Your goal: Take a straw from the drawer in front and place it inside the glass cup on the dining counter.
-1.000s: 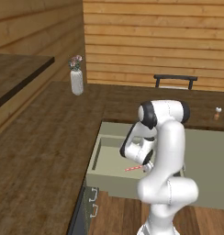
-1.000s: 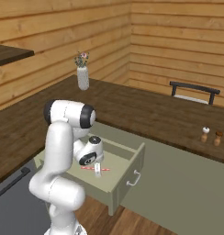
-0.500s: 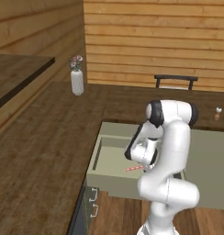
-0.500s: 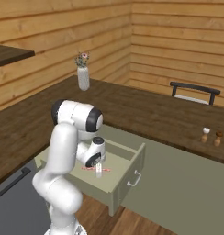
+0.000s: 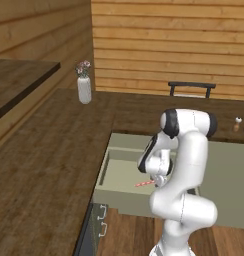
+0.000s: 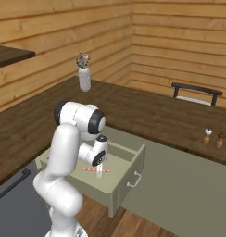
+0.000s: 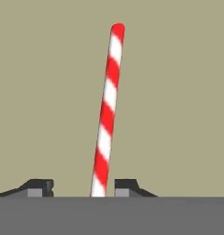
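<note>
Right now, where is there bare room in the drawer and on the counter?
The drawer floor is bare on its left half; the straw and gripper crowd the right. The counter is bare between the vase and the shakers.

Straw sits in the open drawer

The straw (image 7: pixel 106 110) lies flat on the drawer (image 6: pixel 124 170) floor, between the pincer (image 7: pixel 84 187) fingertips, under the counter (image 5: pixel 54 150).

1. A rendered kitchen with a dining corner is showing here; horizontal wood-plank walls (image 5: pixel 169 45) are enclosing it.
2. A long dark-brown dining counter (image 6: pixel 147 113) is running across; a white vase with flowers (image 5: pixel 84 84) and small shakers (image 6: pixel 213 137) are standing on it.
3. A dark chair (image 6: pixel 196 92) is sitting behind the far side; a pale sage-green drawer (image 6: pixel 126 169) is standing open near.
</note>
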You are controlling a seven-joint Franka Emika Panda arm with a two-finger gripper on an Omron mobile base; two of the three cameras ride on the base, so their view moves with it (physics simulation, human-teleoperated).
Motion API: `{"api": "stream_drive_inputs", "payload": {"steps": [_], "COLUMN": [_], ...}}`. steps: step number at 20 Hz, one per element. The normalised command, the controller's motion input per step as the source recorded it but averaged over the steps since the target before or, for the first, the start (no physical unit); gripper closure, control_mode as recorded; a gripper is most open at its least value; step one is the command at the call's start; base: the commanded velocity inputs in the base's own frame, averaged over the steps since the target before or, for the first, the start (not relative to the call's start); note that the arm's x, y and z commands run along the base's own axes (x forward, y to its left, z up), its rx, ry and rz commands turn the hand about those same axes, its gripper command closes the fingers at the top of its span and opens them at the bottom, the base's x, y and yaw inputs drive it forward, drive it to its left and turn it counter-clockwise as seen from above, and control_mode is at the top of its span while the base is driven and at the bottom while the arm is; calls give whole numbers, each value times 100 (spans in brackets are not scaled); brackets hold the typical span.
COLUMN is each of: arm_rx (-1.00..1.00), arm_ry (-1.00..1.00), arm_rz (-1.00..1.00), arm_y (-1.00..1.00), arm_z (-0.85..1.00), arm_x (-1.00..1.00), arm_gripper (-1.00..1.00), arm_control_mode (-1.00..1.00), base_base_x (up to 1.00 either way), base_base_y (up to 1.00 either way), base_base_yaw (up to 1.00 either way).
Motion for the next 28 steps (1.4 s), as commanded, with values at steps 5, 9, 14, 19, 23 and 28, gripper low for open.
{"api": "stream_drive_inputs", "payload": {"steps": [5, 9, 14, 19, 23, 28], "arm_rx": [-1, -9, -6, -5, -6, -13], "arm_ry": [0, 0, 0, 0, 0, 3], "arm_rz": [0, 0, 0, 4, 15, 20], "arm_y": [-1, -8, -13, -20, -32, -24], "arm_z": [-42, -48, -45, -46, -45, -39], "arm_x": [0, 0, 0, 0, 0, 0], "arm_gripper": [100, 100, 100, 100, 100, 100], "arm_control_mode": [-100, -100, -100, -100, -100, -100], "base_base_x": [0, 0, 0, 0, 0, 0], "base_base_y": [0, 0, 0, 0, 0, 0], "base_base_yaw": [0, 0, 0, 0, 0, 0]}}
